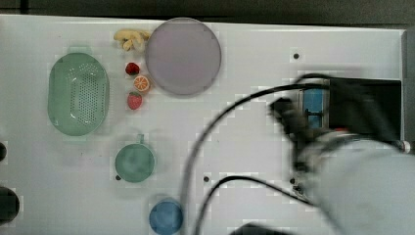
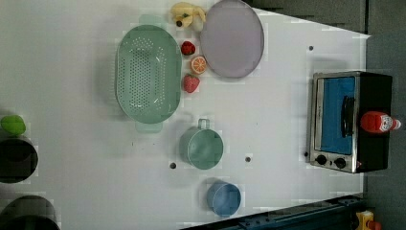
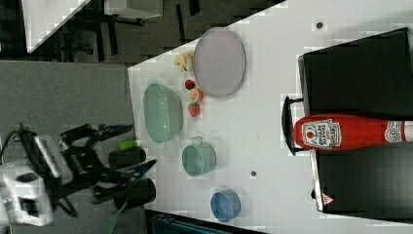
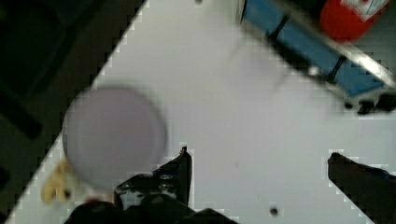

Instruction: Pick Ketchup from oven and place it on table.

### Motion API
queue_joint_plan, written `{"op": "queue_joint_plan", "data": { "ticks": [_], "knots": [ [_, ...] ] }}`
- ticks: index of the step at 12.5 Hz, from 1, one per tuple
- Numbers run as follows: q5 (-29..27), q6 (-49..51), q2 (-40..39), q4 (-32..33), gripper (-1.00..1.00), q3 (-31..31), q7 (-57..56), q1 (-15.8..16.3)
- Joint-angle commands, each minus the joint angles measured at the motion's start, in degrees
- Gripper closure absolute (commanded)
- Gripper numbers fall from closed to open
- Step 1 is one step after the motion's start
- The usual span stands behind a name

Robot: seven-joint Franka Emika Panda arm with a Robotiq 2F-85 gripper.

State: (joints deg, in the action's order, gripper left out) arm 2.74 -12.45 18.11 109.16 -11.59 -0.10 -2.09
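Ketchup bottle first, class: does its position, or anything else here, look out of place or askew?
Yes. The ketchup bottle lies on its side on the oven's black top, not inside it, an odd perch near the front edge above the door handle. Nothing looks spilled or damaged on the table.

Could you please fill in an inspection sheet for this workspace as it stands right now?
Surface: white table with a few small dark dots.
Job's things: Ketchup lies on the black top of the oven; the oven door is shut.
Clutter: green colander, lilac plate, green mug, blue cup, two strawberries, orange slice, yellow fruit.
Grippers: gripper open, holding nothing, over bare table.
Cables: black cables loop across the table in the top view.
Surroundings: dark floor; a green object and dark round containers at the left view's left edge.
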Motion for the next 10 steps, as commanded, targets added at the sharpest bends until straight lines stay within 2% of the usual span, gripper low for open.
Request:
{"op": "queue_joint_plan", "data": {
  "ticks": [1,5,7,9,10],
  "knots": [
    [0.03,-3.6,-6.45,2.26,-1.0,-6.89,-3.97,-1.41],
    [0.02,-14.31,-14.51,1.31,-1.0,-17.74,-3.97,-2.09],
    [-0.23,-16.82,-18.57,1.17,-1.0,-20.74,-3.8,-2.31],
    [-3.94,-18.46,-23.75,0.25,-1.0,-23.37,-2.91,-2.45],
    [-7.97,-19.22,-26.48,-0.26,-1.0,-24.18,-2.68,-2.49]
  ]
}}
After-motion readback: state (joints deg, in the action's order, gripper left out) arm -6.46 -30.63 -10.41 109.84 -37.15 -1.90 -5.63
